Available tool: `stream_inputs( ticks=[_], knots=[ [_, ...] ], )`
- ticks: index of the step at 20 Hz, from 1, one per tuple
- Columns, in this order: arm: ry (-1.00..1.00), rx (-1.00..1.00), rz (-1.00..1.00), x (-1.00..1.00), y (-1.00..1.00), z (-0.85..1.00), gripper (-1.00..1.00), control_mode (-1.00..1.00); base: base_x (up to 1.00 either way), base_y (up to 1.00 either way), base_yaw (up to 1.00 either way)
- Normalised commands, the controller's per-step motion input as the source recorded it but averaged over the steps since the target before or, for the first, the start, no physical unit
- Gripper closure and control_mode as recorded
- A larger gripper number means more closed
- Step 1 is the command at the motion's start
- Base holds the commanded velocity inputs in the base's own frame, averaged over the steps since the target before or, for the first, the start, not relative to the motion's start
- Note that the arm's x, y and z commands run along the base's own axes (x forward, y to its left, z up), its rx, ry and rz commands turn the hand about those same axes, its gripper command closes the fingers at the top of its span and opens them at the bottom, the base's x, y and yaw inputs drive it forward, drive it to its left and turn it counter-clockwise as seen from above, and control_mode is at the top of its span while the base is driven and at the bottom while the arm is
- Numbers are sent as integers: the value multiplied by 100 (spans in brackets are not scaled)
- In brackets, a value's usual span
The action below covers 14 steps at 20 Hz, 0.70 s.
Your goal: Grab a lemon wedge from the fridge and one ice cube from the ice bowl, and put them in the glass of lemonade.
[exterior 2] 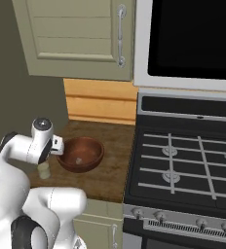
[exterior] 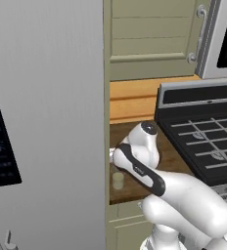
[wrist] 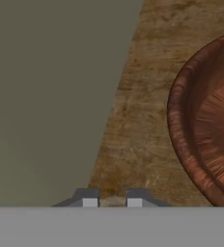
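The small glass of lemonade [exterior 2: 44, 170] stands on the wooden counter between the fridge's side wall and the reddish-brown ice bowl [exterior 2: 81, 153]. One pale ice cube [exterior 2: 78, 159] lies in the bowl. My gripper [exterior 2: 46, 158] hangs behind the glass and points down. In the hand view the gripper [wrist: 112, 201] has its fingertips [wrist: 90, 201] close together with a narrow gap, and I make out nothing held there. The bowl's rim [wrist: 181, 120] curves along the right. The fridge [exterior: 47, 97] has its door closed. The lemon wedge is out of view.
The fridge's side wall [wrist: 46, 96] rises close on the gripper's left. A black gas stove [exterior 2: 183, 155] adjoins the counter [exterior 2: 110, 170] on the right, under a microwave [exterior 2: 193, 39]. Cream cabinet doors [exterior 2: 76, 39] hang above the counter.
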Motion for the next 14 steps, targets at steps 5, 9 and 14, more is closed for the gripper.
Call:
stream_inputs(
  ticks=[5, 9, 14],
  knots=[
    [0, 0, 0, 2, 0, -7, -100, -100, 0, 0, 0],
    [2, 0, -2, 12, 0, 2, -100, -100, 0, 0, 0],
    [2, 1, -6, -14, -8, 72, -100, -100, 0, 0, 0]
  ],
)
